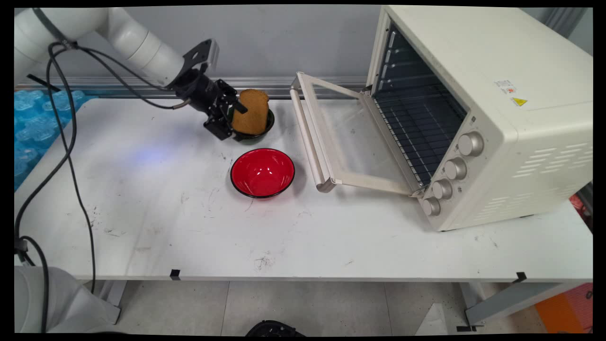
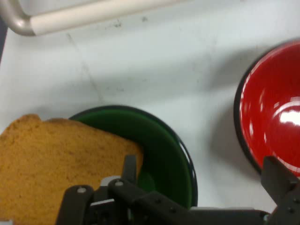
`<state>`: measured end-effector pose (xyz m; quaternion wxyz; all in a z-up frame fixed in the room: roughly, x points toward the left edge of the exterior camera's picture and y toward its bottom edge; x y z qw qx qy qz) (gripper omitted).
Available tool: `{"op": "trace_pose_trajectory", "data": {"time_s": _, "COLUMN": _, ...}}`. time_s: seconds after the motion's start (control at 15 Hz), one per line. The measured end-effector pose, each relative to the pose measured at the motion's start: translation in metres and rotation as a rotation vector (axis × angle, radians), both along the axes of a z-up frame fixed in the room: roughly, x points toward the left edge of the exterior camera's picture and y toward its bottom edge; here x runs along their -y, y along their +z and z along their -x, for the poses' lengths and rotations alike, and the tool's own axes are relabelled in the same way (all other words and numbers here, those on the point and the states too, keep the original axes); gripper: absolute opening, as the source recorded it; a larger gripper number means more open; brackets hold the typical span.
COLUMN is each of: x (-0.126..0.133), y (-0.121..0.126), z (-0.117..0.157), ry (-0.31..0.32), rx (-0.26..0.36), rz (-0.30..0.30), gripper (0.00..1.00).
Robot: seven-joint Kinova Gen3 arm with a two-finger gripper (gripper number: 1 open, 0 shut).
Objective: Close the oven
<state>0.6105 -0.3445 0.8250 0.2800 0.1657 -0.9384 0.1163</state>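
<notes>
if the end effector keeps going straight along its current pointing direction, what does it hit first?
Probably the green bowl: the end effector points down and right into it, at the toast slice standing there. Hand view shows the bowl's inside just ahead. Depth is unclear; past it lies bare table.

- A white, scuffed table [image 1: 331, 246] on angled legs.
- Plain grey wall [image 1: 284, 42] behind it.
- Pale tiled floor [image 1: 307, 308] below.
- Blue bubble wrap [image 1: 28, 123], probably, at the left.
</notes>
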Motion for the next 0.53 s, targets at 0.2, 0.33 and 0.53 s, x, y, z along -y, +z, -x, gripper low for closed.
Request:
{"op": "trace_pose_trajectory", "data": {"time_s": 0.2, "x": 0.007, "y": 0.009, "z": 0.013, "ry": 0.056, "rx": -0.038, "rz": -0.035, "gripper": 1.0}}
{"op": "trace_pose_trajectory", "data": {"time_s": 0.33, "x": 0.014, "y": 0.01, "z": 0.025, "ry": 0.089, "rx": -0.064, "rz": -0.056, "gripper": 1.0}}
{"op": "trace_pose_trajectory", "data": {"time_s": 0.53, "x": 0.026, "y": 0.007, "z": 0.042, "ry": 0.128, "rx": -0.096, "rz": -0.081, "gripper": 1.0}}
